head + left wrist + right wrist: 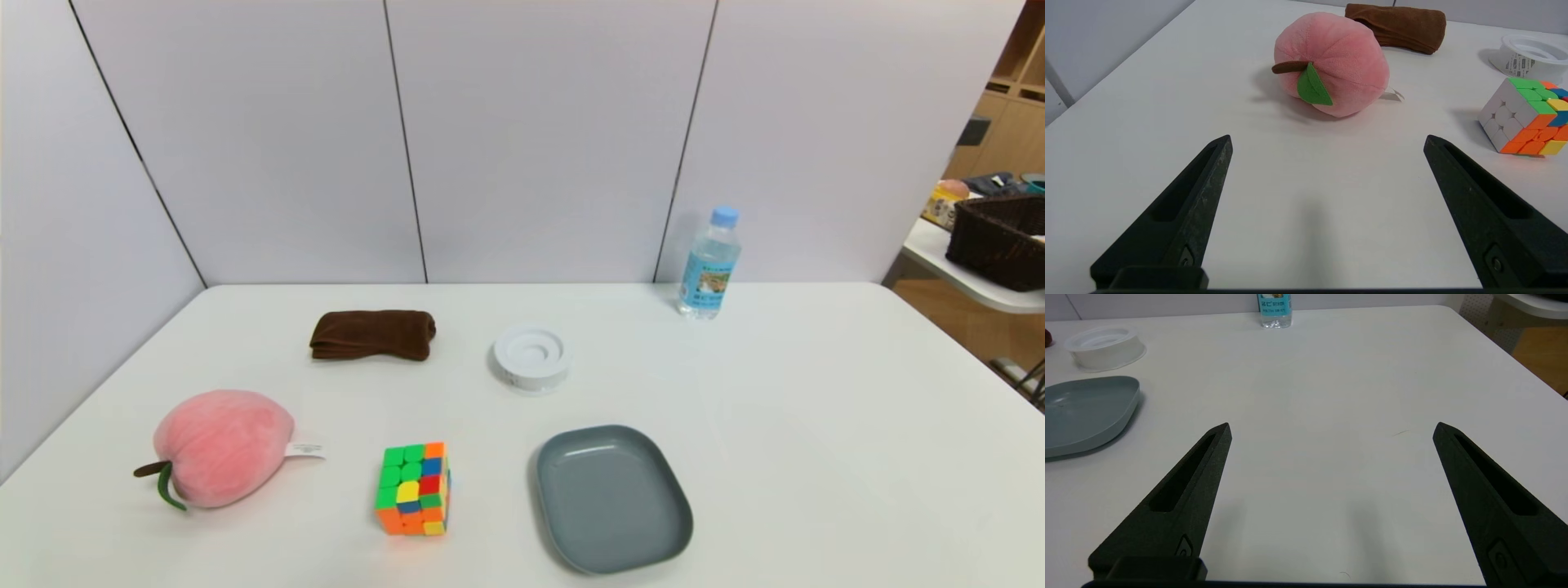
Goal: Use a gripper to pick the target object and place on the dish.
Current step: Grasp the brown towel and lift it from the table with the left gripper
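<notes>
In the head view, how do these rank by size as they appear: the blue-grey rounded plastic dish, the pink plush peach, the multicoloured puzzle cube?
1. Blue-grey rounded plastic dish
2. Pink round plush peach
3. Multicoloured puzzle cube

Your left black, tapered, hard-surfaced pincer (1327, 136) hangs over the near left of the table, its two fingers spread wide with nothing between them. Your right pincer (1333, 424), black and tapered too, hangs over the near right, fingers equally wide apart and holding nothing. Neither arm reaches into the head view.
</notes>
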`<move>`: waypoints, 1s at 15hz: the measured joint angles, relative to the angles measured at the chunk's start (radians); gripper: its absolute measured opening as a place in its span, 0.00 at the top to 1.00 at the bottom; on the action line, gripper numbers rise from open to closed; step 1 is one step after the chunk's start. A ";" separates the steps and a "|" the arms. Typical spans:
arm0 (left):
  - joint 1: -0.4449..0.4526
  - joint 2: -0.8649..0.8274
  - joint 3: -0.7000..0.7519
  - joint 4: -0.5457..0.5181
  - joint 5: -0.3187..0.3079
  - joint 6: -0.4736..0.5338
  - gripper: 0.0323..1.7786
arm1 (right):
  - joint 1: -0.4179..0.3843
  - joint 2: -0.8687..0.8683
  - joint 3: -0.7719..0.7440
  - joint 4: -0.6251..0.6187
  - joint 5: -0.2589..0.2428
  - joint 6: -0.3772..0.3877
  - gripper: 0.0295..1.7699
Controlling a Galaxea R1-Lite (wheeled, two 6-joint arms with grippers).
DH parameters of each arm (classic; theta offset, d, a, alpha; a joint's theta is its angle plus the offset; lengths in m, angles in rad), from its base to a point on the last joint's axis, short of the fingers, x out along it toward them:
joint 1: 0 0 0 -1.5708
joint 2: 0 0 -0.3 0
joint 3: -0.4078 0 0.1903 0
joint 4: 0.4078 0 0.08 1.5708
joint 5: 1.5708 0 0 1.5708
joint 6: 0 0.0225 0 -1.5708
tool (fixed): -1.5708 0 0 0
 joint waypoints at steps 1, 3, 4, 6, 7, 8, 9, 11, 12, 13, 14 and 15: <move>0.000 0.000 0.000 -0.005 0.006 -0.012 0.05 | 0.000 0.000 0.000 0.000 0.000 0.000 0.03; 0.000 0.000 -0.002 -0.055 0.006 -0.008 0.05 | 0.000 0.000 0.000 0.000 0.000 0.000 0.03; 0.000 0.000 -0.020 -0.099 0.002 -0.004 0.05 | 0.000 0.000 0.000 0.000 0.000 0.000 0.03; 0.000 0.003 -0.093 -0.099 -0.001 0.003 0.05 | 0.000 0.000 0.000 0.000 0.000 0.000 0.03; -0.001 0.014 -0.150 -0.077 -0.004 0.015 0.05 | 0.000 0.000 0.000 0.000 0.000 0.000 0.03; -0.001 0.041 -0.212 -0.050 -0.012 0.031 0.05 | 0.000 0.000 0.000 0.000 0.000 0.000 0.03; -0.003 0.078 -0.267 -0.033 -0.024 0.046 0.05 | 0.000 0.000 0.000 0.000 0.000 0.000 0.03; -0.020 0.208 -0.421 -0.018 -0.042 0.093 0.05 | 0.000 0.000 0.000 0.000 0.000 0.000 0.03; -0.033 0.285 -0.500 -0.017 -0.047 0.120 0.05 | 0.000 0.000 0.000 0.000 0.000 0.000 0.03; -0.049 0.368 -0.581 -0.016 -0.050 0.148 0.05 | 0.000 0.000 0.000 0.000 0.000 0.000 0.03; -0.068 0.457 -0.657 -0.013 -0.053 0.177 0.05 | 0.000 0.000 0.000 0.000 0.000 0.000 0.03; -0.088 0.549 -0.742 -0.011 -0.055 0.207 0.05 | 0.000 0.000 0.000 0.000 0.000 0.000 0.03</move>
